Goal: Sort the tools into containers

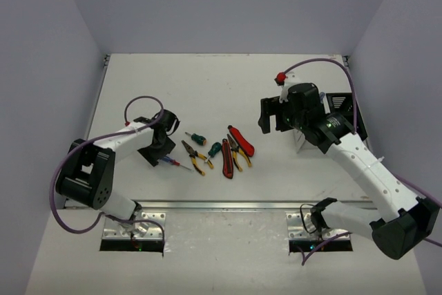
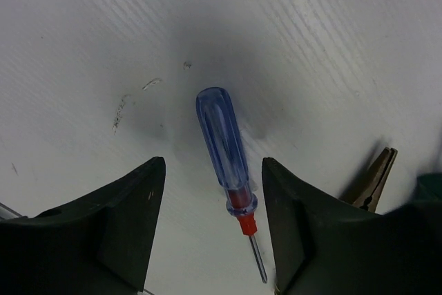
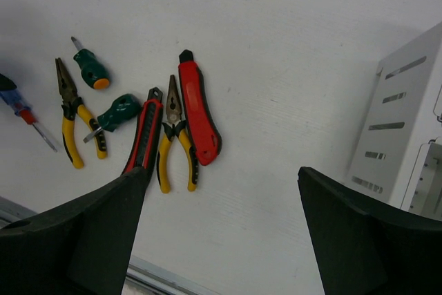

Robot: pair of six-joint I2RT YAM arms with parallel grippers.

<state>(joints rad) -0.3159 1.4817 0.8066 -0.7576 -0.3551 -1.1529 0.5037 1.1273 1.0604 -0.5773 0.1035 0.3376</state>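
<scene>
My left gripper (image 1: 157, 151) is open and low over the table, its fingers either side of the blue-handled screwdriver (image 2: 224, 143), not touching it. That screwdriver's red collar and shaft show in the top view (image 1: 174, 163). To its right lie two green-handled screwdrivers (image 1: 198, 137) (image 1: 215, 148), two yellow-and-black pliers (image 1: 195, 157) (image 1: 238, 154) and two red-and-black cutters (image 1: 226, 159) (image 1: 242, 141). My right gripper (image 1: 273, 117) is open and empty, raised to the right of the tools (image 3: 190, 112). The white slatted bin (image 3: 397, 126) stands under the right arm, the black bin (image 1: 343, 105) to its right.
The tip of one pair of pliers (image 2: 376, 177) lies just right of my left gripper's right finger. A metal rail (image 1: 221, 205) runs along the table's near edge. Grey walls enclose the table on three sides.
</scene>
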